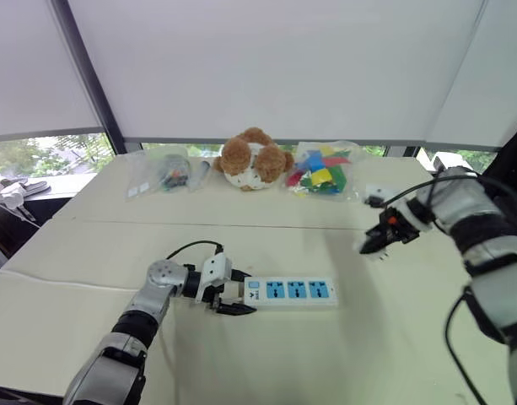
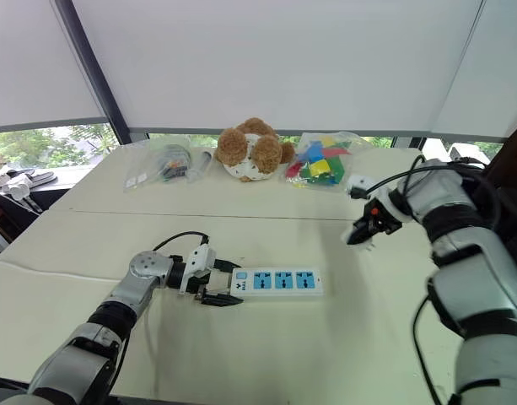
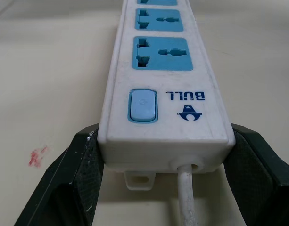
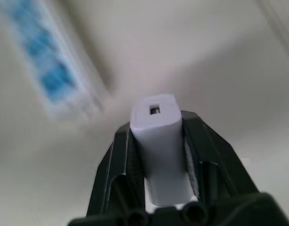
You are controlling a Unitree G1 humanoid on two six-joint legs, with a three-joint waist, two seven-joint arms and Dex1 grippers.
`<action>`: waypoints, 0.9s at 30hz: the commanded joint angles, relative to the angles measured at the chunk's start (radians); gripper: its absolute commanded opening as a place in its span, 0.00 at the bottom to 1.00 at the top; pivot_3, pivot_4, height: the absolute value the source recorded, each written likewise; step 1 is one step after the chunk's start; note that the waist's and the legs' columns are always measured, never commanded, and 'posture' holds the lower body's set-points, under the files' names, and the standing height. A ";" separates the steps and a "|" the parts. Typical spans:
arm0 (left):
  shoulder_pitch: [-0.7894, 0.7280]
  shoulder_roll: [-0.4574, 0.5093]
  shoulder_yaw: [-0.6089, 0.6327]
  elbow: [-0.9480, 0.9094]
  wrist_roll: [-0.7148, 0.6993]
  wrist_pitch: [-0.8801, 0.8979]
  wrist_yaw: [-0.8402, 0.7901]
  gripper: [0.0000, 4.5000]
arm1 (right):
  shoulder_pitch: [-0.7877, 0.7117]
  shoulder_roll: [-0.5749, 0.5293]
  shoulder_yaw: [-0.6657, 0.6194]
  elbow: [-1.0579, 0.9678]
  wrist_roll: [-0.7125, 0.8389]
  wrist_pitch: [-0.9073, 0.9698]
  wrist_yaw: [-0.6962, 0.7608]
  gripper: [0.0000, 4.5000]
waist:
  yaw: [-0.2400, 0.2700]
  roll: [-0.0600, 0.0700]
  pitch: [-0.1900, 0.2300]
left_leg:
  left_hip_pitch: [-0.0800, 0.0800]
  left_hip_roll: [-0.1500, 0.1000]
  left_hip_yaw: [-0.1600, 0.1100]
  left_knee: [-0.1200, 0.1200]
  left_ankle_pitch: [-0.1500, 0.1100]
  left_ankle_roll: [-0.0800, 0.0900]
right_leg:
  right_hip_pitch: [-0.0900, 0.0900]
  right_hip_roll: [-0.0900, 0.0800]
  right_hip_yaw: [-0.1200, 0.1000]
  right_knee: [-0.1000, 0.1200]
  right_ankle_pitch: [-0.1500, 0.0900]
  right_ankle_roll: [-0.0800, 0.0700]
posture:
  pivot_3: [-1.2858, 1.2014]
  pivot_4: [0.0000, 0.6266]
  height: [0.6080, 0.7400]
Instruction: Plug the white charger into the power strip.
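Observation:
The white power strip (image 1: 289,291) with three blue sockets lies flat on the table in front of me. My left gripper (image 1: 238,298) is shut on its cord end; in the left wrist view both black fingers (image 3: 74,178) press the strip's sides next to the blue switch (image 3: 143,106). My right gripper (image 1: 379,239) hovers above the table, to the right of the strip and a little farther back. It is shut on the white charger (image 4: 161,143), which sticks out between its fingers. The strip shows as a blur (image 4: 47,77) beyond the charger in the right wrist view.
At the back of the table sit a brown teddy bear (image 1: 253,159), a clear bag of coloured blocks (image 1: 322,172) and another clear bag of small items (image 1: 166,172). A seam (image 1: 115,223) crosses the table behind the strip. Windows lie beyond the far edge.

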 commanded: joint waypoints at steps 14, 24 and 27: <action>-0.117 0.030 -0.104 0.126 0.000 0.031 -0.176 0.67 | 0.595 0.300 -0.512 -0.750 0.451 0.245 -0.423 0.16 | -0.015 -0.007 0.002 | -0.002 0.000 0.000 0.001 -0.001 0.001 | -0.002 0.000 0.000 0.001 0.000 0.000 | 0.52 0.24 0.99; -0.145 0.071 -0.150 0.151 -0.031 0.031 -0.176 0.67 | 0.824 0.352 -0.542 -0.833 0.426 0.109 -0.513 0.16 | -0.021 -0.009 0.003 | -0.001 0.001 -0.001 0.001 -0.001 0.002 | -0.002 0.001 0.000 0.002 0.000 0.000 | 0.52 0.24 0.99; -0.153 0.073 -0.154 0.161 -0.033 0.026 -0.176 0.67 | 0.850 0.343 -0.541 -0.827 0.425 0.093 -0.509 0.16 | -0.025 -0.010 0.003 | -0.001 0.001 -0.001 0.001 -0.001 0.002 | -0.002 0.001 0.000 0.002 0.000 0.000 | 0.52 0.24 0.99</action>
